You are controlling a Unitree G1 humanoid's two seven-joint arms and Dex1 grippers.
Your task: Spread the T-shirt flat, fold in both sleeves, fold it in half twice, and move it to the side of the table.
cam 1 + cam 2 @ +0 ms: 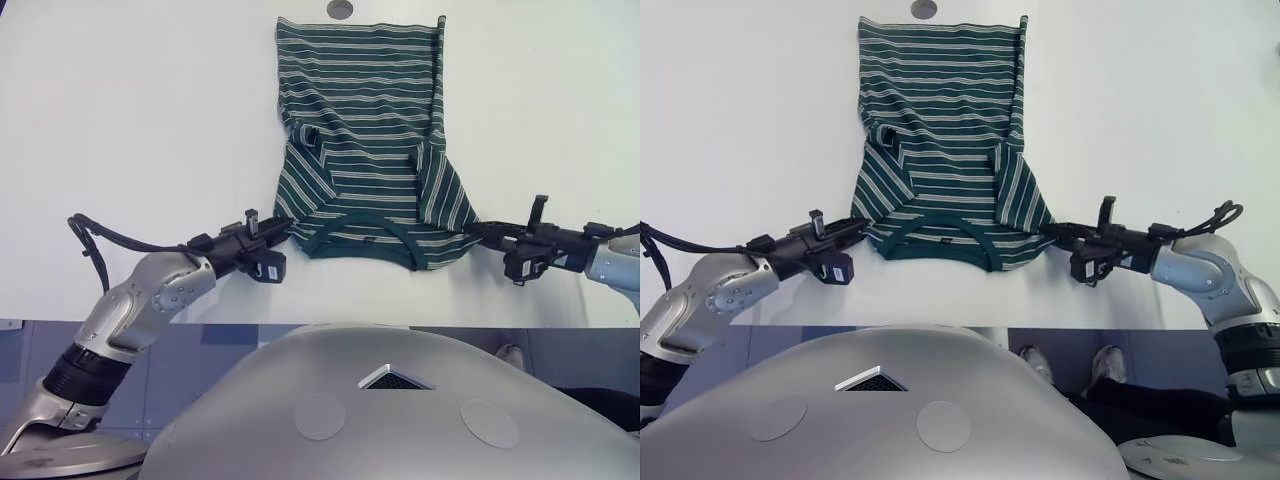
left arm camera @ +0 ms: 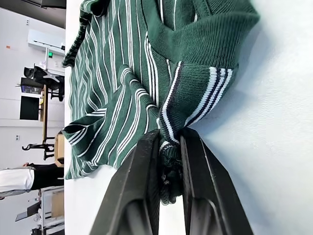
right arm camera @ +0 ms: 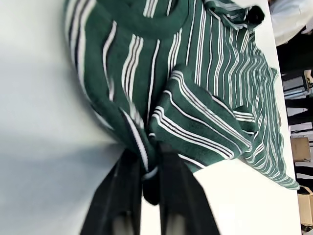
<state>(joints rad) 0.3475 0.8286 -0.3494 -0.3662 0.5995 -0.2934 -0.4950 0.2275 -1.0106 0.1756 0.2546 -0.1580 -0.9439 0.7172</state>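
T-shirt [image 1: 365, 130] lies on the white desk [image 1: 140, 120] with its sleeves turned in. Its long axis runs straight away from the robot, collar end nearest and hem farthest. Left jaws are pinched on the near left shoulder corner and right jaws on the near right one, level with each other either side of the collar. Judgement: the first half-fold needs both corners carried forward together along that axis, toward the hem.
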